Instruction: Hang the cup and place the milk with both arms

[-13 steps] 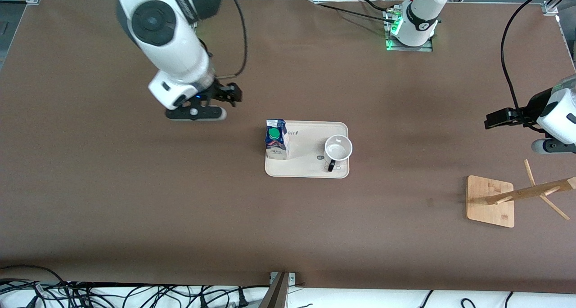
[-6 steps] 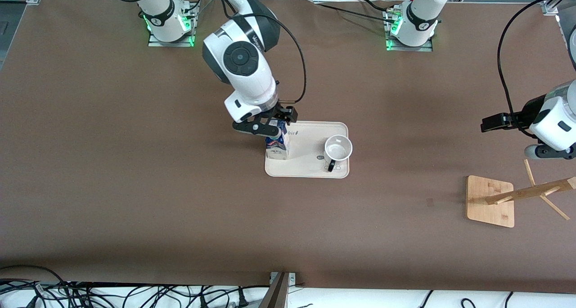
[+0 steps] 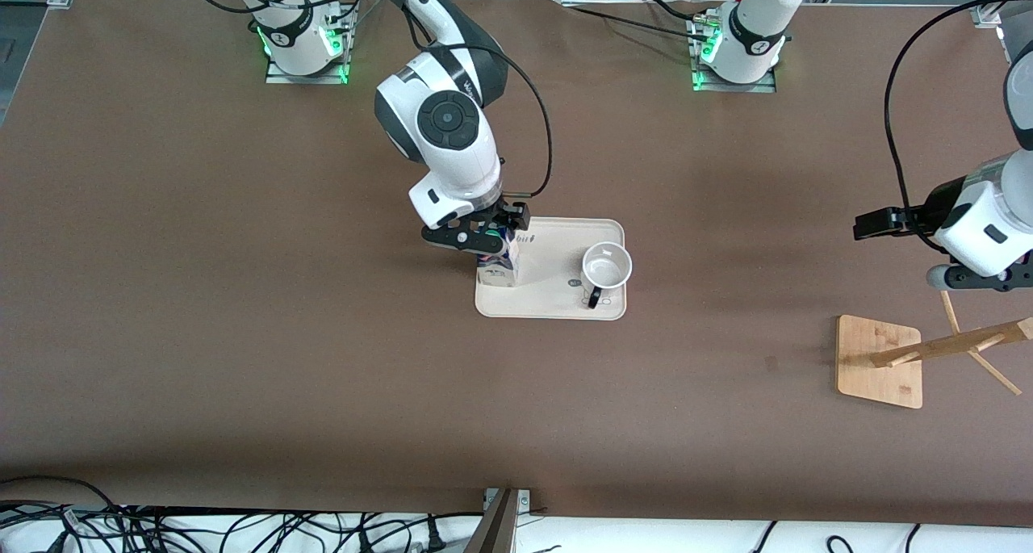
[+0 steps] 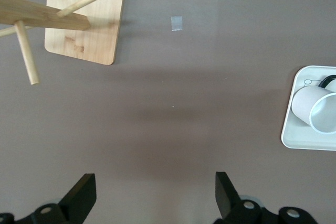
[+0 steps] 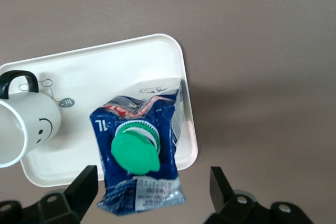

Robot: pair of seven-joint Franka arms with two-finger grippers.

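Over the milk [image 3: 498,264] at the right arm's end of the tray [image 3: 551,304], the right gripper [image 3: 474,238] stands spread around the carton's top without gripping, the cup [image 3: 606,266] sits upright beside it, and the left gripper [image 4: 152,195] hangs wide, empty, near the wooden rack [image 3: 880,362].

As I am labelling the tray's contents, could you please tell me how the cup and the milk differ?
The cup is a round white mug with a black handle and a smiley face; the milk is a squarish blue and white carton. The cup is open-topped; the milk is closed by a green cap. The cup stands alone; the right gripper is over the milk. Both stand upright on the white tray.
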